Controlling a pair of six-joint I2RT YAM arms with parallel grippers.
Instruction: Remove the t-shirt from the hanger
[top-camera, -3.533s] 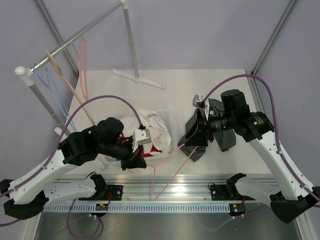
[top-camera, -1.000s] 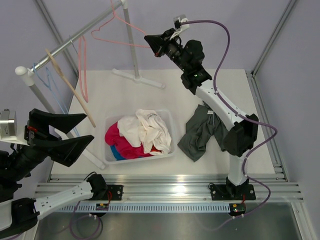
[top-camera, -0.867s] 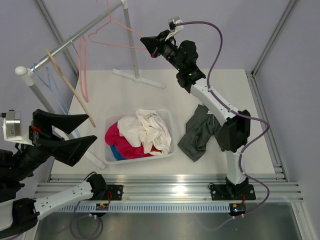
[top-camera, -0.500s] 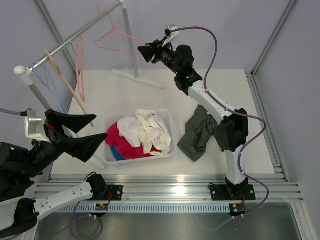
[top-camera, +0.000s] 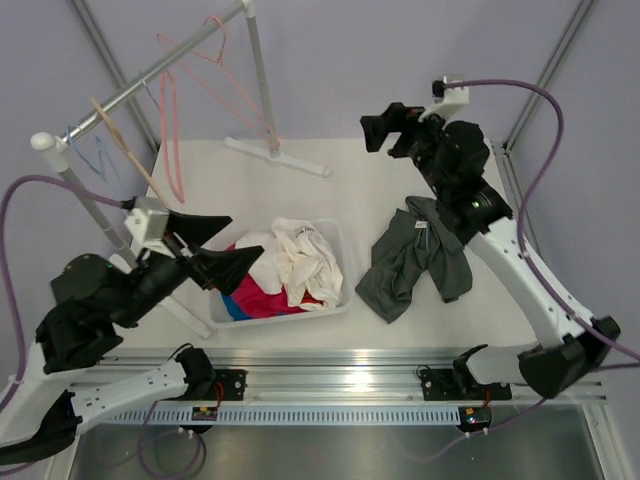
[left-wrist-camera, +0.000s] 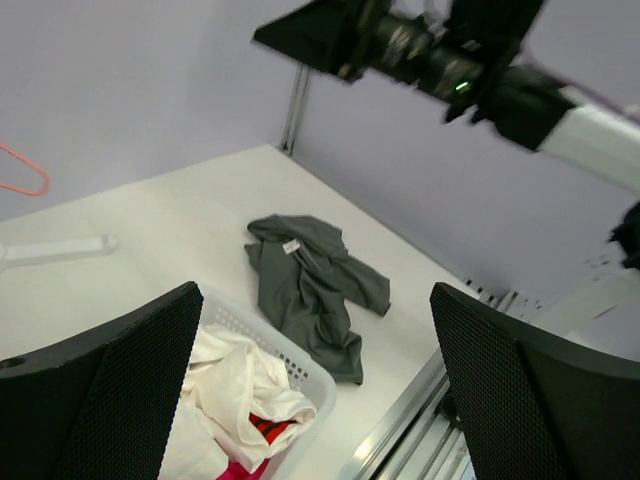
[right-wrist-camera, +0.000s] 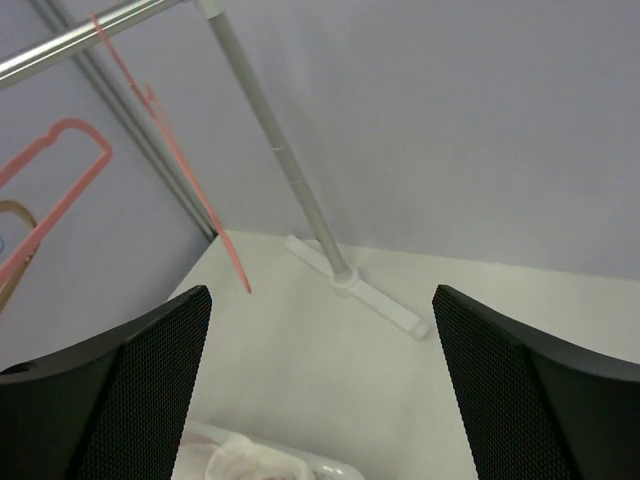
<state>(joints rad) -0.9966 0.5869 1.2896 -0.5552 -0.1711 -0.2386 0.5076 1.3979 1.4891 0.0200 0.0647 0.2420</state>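
Observation:
The dark grey t-shirt (top-camera: 415, 258) lies crumpled on the white table, right of the basket, and it also shows in the left wrist view (left-wrist-camera: 310, 285). The thin salmon-pink hanger (top-camera: 213, 22) hangs bare by its hook from the rack's rail, tilted; the right wrist view shows one of its wires (right-wrist-camera: 232, 262). My right gripper (top-camera: 386, 126) is open and empty, high above the table's back, well to the right of the hanger. My left gripper (top-camera: 216, 246) is open and empty above the basket's left end.
A white basket (top-camera: 346, 276) of white and red clothes stands at the table's middle. The rail (top-camera: 150, 75) also carries a thicker pink hanger (top-camera: 170, 135), a beige wooden one (top-camera: 128, 152) and a blue one (top-camera: 95, 155). The rack's post (top-camera: 262, 90) and foot (top-camera: 280, 158) stand at the back.
My right gripper opened and let go of the thin hanger, which now hangs from the rail. The right arm drew back to the right. The left arm swung in over the basket.

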